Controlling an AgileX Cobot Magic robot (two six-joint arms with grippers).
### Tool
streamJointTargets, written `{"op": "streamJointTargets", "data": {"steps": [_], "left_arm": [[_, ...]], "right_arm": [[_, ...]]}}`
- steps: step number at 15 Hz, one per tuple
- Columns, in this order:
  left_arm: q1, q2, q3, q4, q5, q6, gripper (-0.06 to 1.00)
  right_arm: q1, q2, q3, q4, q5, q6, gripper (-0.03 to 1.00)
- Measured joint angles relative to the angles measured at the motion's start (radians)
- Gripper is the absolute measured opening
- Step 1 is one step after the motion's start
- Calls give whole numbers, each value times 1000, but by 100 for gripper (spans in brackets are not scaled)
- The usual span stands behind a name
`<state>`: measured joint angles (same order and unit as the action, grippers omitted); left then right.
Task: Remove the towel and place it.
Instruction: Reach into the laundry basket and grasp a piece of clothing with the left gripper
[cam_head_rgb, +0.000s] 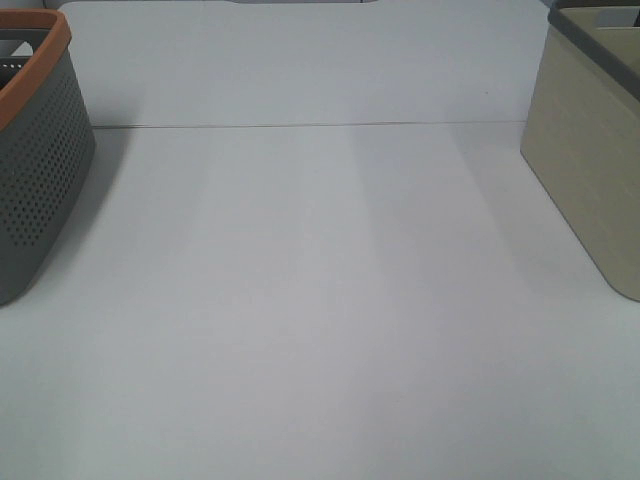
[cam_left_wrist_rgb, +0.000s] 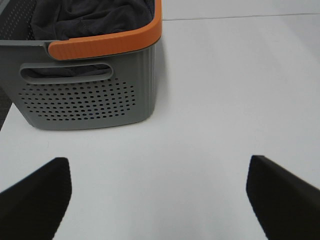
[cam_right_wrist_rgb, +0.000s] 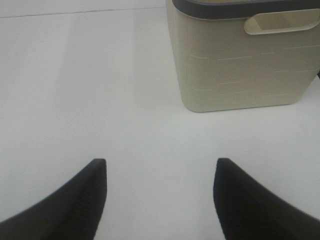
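Observation:
A dark grey towel (cam_left_wrist_rgb: 95, 20) lies crumpled inside a grey perforated basket with an orange rim (cam_left_wrist_rgb: 105, 45). That basket stands at the left edge of the exterior high view (cam_head_rgb: 40, 160). My left gripper (cam_left_wrist_rgb: 157, 200) is open and empty over the white table, a short way from the basket's handle side. My right gripper (cam_right_wrist_rgb: 160, 200) is open and empty, facing a beige basket with a dark grey rim (cam_right_wrist_rgb: 240, 55), which stands at the right edge of the exterior high view (cam_head_rgb: 590, 160). Neither gripper shows in the exterior high view.
The white table (cam_head_rgb: 320, 300) runs between the two baskets, with a thin seam line (cam_head_rgb: 300, 126) across its far part.

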<state>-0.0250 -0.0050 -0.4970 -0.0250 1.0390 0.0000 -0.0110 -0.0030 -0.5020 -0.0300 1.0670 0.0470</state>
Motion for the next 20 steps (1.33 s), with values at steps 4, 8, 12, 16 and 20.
{"op": "streamJointTargets", "data": {"steps": [4, 8, 12, 16, 20], "left_arm": [[0, 0, 0, 0, 0, 0, 89], [0, 0, 0, 15, 0, 9, 89], [0, 0, 0, 25, 0, 9, 89], [0, 0, 0, 25, 0, 9, 89], [0, 0, 0, 25, 0, 7, 89]], "right_arm": [[0, 0, 0, 0, 0, 0, 63], [0, 0, 0, 0, 0, 0, 63], [0, 0, 0, 0, 0, 0, 63], [0, 0, 0, 0, 0, 0, 63], [0, 0, 0, 0, 0, 0, 63]]}}
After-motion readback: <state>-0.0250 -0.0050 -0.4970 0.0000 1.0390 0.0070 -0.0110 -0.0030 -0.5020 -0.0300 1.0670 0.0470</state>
